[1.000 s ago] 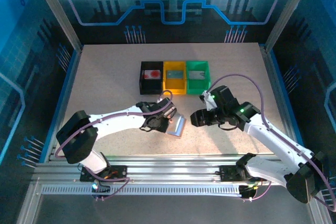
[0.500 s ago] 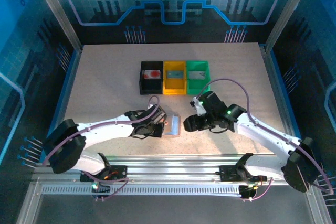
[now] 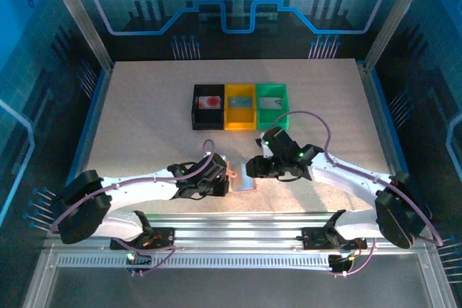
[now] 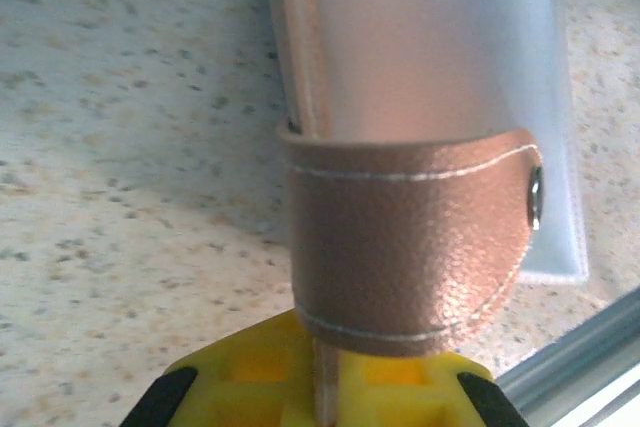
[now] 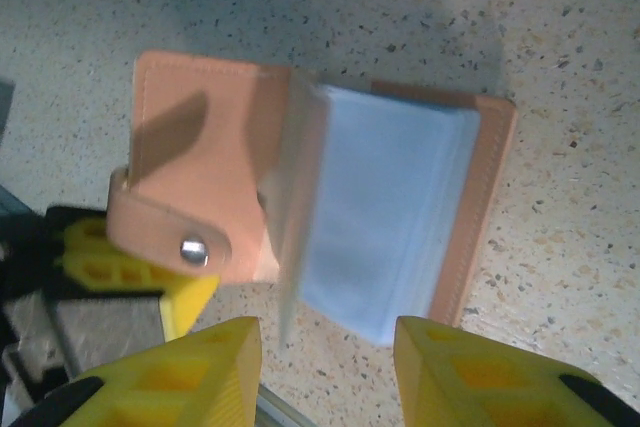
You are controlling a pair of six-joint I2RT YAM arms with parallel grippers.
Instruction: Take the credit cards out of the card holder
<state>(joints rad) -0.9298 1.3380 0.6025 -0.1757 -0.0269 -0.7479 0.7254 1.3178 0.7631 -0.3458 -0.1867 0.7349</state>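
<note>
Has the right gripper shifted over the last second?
Yes. The right gripper has slid left, from below the green bin to below the yellow bin, reaching the wallet.

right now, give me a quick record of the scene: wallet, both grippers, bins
card holder: lying open on the table, pink cover, pale blue sleeves fanned up
snap strap: undone, curled beside the left cover
left gripper: shut on a cover edge of the card holder
right gripper: open, above the card holder, nothing between its fingers
bins: black bin, yellow bin, green bin in a row, farther back, apart from the card holder
credit cards: cannot tell whether any sit in the sleeves
</note>
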